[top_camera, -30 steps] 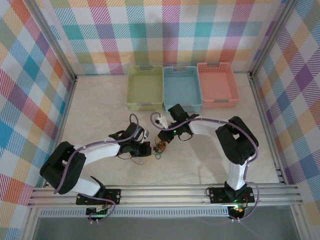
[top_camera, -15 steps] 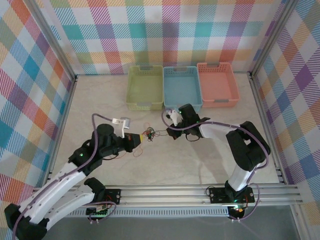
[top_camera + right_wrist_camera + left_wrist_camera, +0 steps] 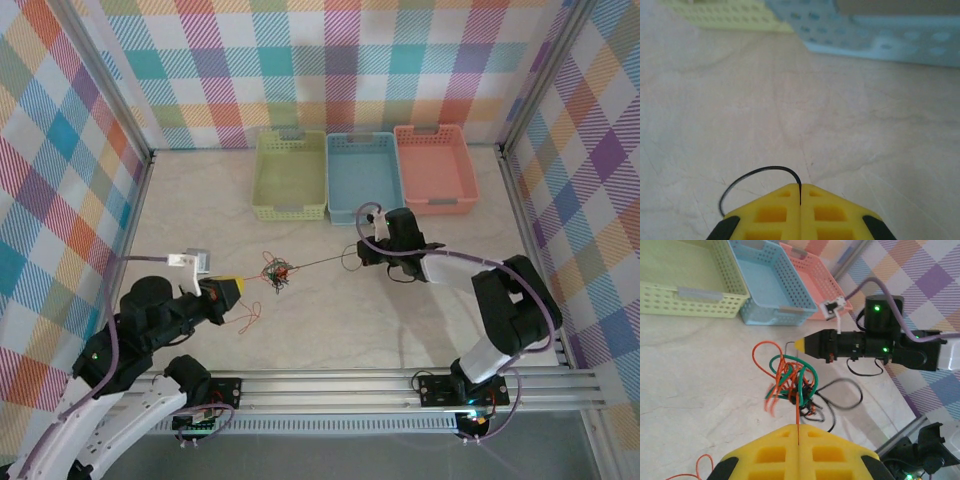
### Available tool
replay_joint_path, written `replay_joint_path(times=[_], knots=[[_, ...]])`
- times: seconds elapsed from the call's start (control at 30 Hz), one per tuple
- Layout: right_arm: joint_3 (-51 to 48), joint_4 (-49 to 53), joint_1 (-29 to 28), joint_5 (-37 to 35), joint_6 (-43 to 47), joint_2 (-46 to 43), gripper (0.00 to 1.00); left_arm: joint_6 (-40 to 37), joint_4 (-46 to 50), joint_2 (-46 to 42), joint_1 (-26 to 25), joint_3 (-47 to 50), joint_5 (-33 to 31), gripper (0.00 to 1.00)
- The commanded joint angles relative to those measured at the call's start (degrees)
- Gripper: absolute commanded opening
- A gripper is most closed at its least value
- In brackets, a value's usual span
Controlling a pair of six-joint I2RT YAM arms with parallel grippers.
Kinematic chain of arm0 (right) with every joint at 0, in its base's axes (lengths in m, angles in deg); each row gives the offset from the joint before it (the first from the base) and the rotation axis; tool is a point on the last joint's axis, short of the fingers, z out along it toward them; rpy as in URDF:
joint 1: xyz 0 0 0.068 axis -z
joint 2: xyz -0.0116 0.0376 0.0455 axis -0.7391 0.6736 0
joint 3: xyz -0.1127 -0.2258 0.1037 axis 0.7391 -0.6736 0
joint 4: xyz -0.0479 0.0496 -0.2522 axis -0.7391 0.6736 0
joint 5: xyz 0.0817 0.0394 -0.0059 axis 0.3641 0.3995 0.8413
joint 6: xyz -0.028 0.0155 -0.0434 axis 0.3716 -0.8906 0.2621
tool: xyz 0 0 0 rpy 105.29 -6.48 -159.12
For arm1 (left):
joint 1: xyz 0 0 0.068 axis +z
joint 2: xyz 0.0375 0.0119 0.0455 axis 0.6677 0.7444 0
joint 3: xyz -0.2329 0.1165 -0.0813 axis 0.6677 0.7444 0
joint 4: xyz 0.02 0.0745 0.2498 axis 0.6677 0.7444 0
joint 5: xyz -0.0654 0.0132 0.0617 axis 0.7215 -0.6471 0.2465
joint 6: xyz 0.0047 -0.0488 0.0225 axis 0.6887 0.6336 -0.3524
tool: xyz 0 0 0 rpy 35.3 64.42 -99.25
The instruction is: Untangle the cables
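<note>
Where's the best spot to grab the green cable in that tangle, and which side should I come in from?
Take the green cable by its open loop arching along the tangle's basket-side edge, probably from above on that side. Elsewhere it is wound into the red-orange cable and black cable, which the left gripper and right gripper hold.

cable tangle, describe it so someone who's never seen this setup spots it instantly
Find the yellow-green basket, leftmost of three at the table's far side. Toward the arms from its near wall, on the pale tabletop, lies the small wad of cables, between the left gripper and right gripper. It's a red-orange, green and black knot, unlike the single red-orange loop nearer the left gripper.
</note>
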Motion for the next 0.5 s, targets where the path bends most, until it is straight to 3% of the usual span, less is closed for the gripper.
replay_joint_path(times=[0.0,0.33,0.47], knots=[[-3.3,-1.3,2.4,-12.1,-4.9,-2.0,0.0,-2.2,1.7,-2.4,-0.3,-4.1,-4.6,0.0],[-7.6,-1.1,6.0,-20.1,-13.8,-6.0,0.0,-4.8,5.6,-6.6,-0.3,-10.7,-14.8,0.0],[-8.1,-2.1,6.9,-18.4,-14.4,-6.0,0.0,-5.7,5.3,-5.3,-0.3,-11.5,-14.0,0.0]])
